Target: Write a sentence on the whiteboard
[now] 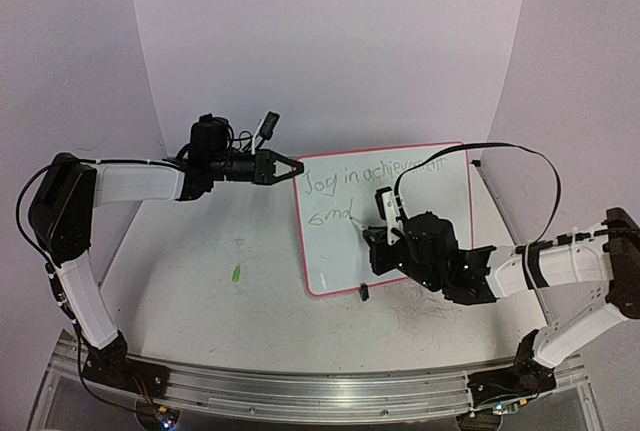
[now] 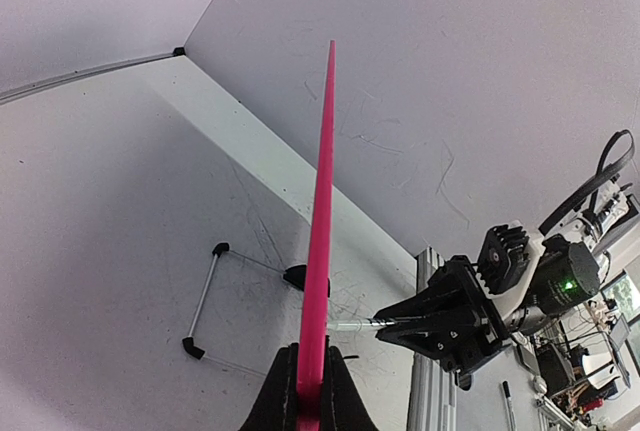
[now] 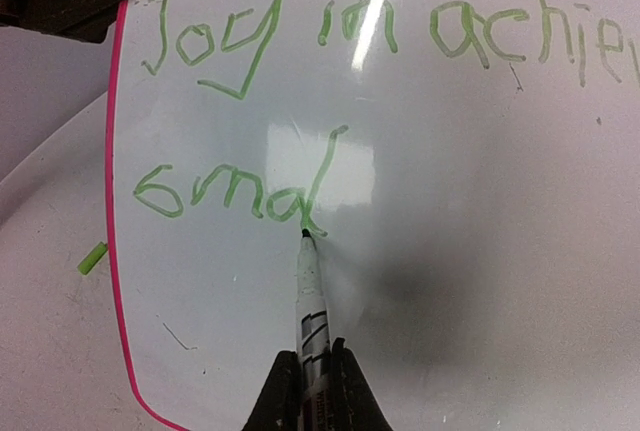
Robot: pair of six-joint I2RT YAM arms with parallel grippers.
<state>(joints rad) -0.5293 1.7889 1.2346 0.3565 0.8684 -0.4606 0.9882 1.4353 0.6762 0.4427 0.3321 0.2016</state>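
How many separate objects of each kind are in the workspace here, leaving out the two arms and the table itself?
whiteboard: 1
marker: 1
small green piece lying on the table: 1
Total: 3

scribbled white table [image 1: 200,301], a small green piece [image 1: 236,274] on it, left of the standing whiteboard [image 1: 435,201]

small green cap [image 1: 236,274] lying on the grey-scribbled white table [image 1: 200,323]
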